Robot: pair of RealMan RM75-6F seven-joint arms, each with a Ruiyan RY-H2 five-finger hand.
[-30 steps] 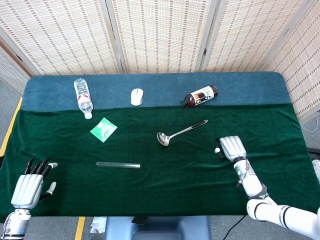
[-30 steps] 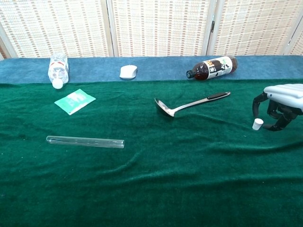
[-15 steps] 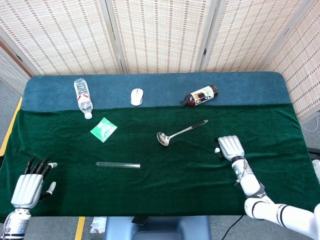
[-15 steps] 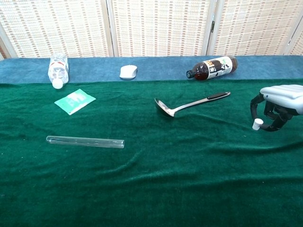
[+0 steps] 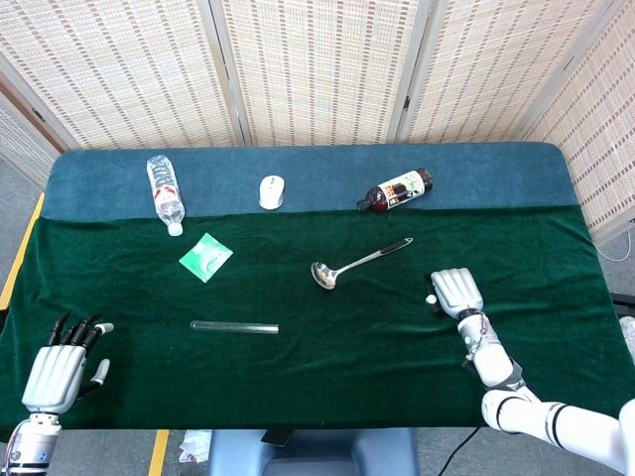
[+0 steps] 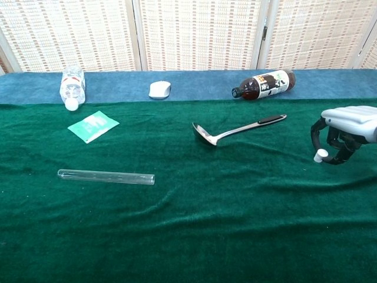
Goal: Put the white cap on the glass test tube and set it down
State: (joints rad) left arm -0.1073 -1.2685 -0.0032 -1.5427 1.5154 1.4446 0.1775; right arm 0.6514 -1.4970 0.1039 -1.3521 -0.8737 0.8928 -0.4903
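Woven screens close off the scene behind a tabletop (image 6: 247,236) draped in dark green velvet, with a blue strip along its far edge.

On that blue strip lie a clear water bottle (image 5: 165,192), a dark-liquid bottle on its side (image 5: 395,190) and a white computer mouse (image 5: 271,190). On the green cloth, a steel ladle (image 5: 357,263) lies near the middle and a green sachet (image 5: 205,257) lies toward my left.

My right robot hand (image 6: 344,132) hangs at the right edge of the cloth, palm down, its fingers curled round the white cap (image 6: 319,155). In the chest view the cap sits between a finger and the thumb, apparently just clear of the cloth, so I judge it pinched, though I cannot confirm that it is off the surface. My left robot hand (image 5: 62,370) hovers over the near left corner, fingers apart, holding nothing.

The glass test tube (image 6: 106,176) lies flat on the cloth, left of centre, well apart from both hands and from the cap.

Step in hand: securing the cap; capping and setting down are not yet done.

Next, as I judge it: my left robot hand must pick up the test tube and present its open end, which I cannot identify from here, while my right carries the cap across. A smooth, round tube may roll under a poor grasp.
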